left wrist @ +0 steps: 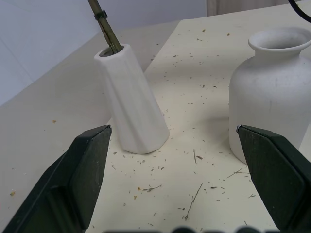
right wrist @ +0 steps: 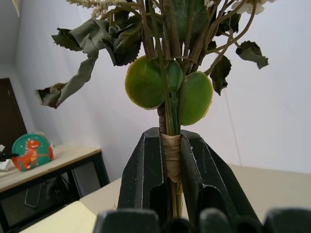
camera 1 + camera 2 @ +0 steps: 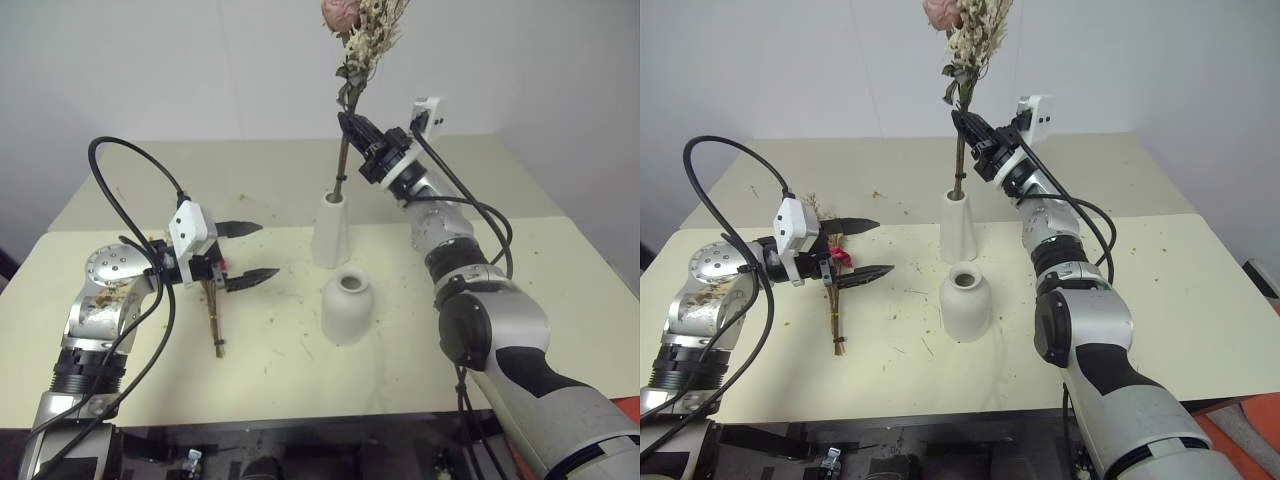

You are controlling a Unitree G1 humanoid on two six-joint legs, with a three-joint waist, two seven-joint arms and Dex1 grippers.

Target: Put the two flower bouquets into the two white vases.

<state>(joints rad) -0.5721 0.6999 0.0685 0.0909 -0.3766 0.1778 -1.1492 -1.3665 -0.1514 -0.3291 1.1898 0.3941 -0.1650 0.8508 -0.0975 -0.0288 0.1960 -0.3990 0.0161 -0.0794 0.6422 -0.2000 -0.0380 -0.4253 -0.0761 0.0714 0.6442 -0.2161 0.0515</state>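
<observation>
Currently the pale bouquet (image 3: 362,40) is pinched by its stem between the pressed-together fingers of the right gripper (image 3: 352,128), above the tall white vase (image 3: 331,231). Its blooms are carried high, partly cut off by the upper edge of the head views, while the lower end of the stem is already set inside the mouth of the tall vase, as is seen in the left wrist view, where a thin stem leans out of the opening. In the right wrist view the black fingers (image 2: 146,174) are seen clamped on the tan-wrapped part of the stem, with green round leaves just above them.

The squat white vase (image 3: 347,308) is placed just in front of the tall one, nearer the robot, and is seen with nothing in it.

The second bouquet (image 3: 836,300), brown stems with a red flower, is laid flat on the cream table (image 3: 560,300), near the left gripper (image 3: 251,252). That gripper is held level with its two fingers spread wide, nothing between them, pointed toward the two vases.

Small dried bits are scattered over the tabletop around the vases.
</observation>
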